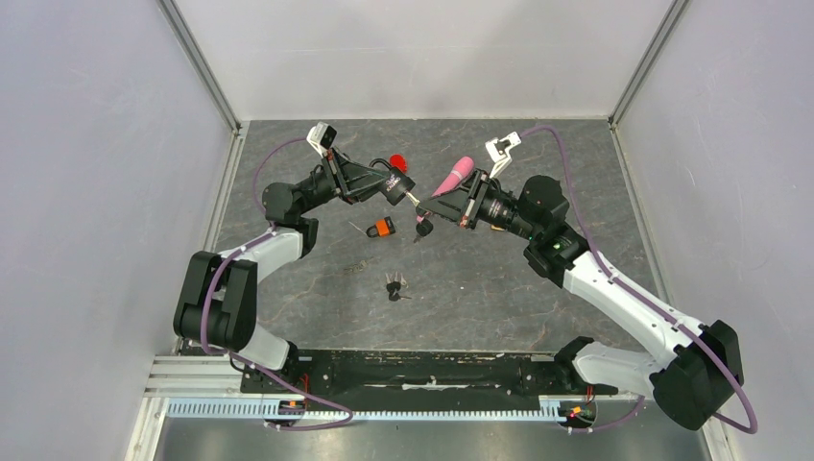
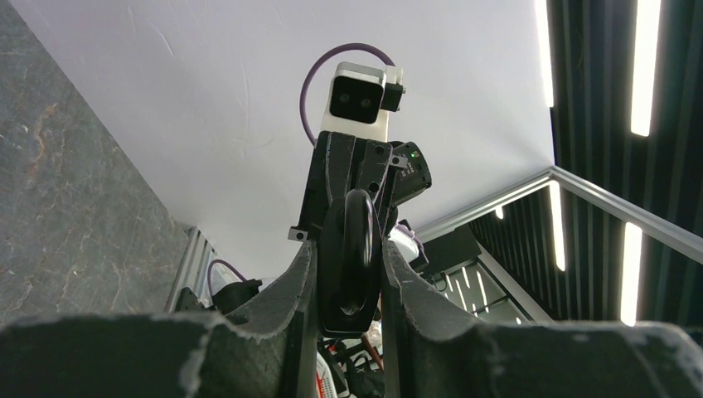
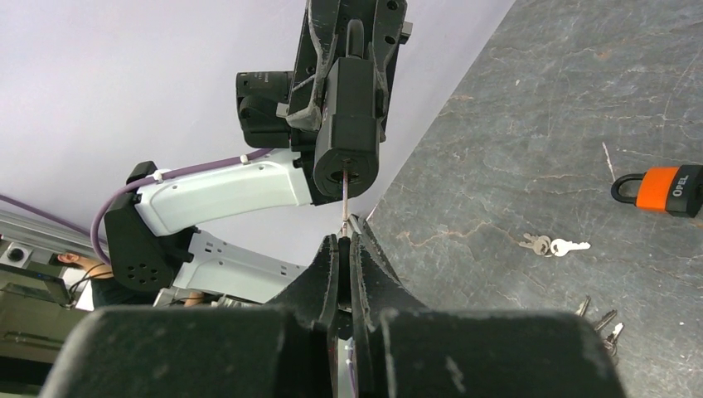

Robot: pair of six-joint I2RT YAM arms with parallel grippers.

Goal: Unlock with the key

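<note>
The left gripper (image 1: 386, 181) is clamped on the body of a black padlock (image 1: 398, 187), held raised above the grey table (image 1: 499, 288); in the left wrist view the lock sits wedged between both fingers (image 2: 303, 282), shackle pointing toward the camera. Below it on the table lies an orange padlock (image 1: 383, 228), shackle closed, and nearer the arm bases a loose bunch of keys (image 1: 395, 286), well apart from both grippers. A red object (image 1: 397, 161) sits just behind the black lock. The key (image 3: 344, 199) has its tip in the keyway on the lock's bottom face, its other end pinched in the closed right gripper (image 3: 344, 249). A dark key bunch (image 1: 422, 229) shows just below; hanging or lying, I cannot tell. A pink object (image 1: 453, 176) lies just behind the right gripper.
</note>
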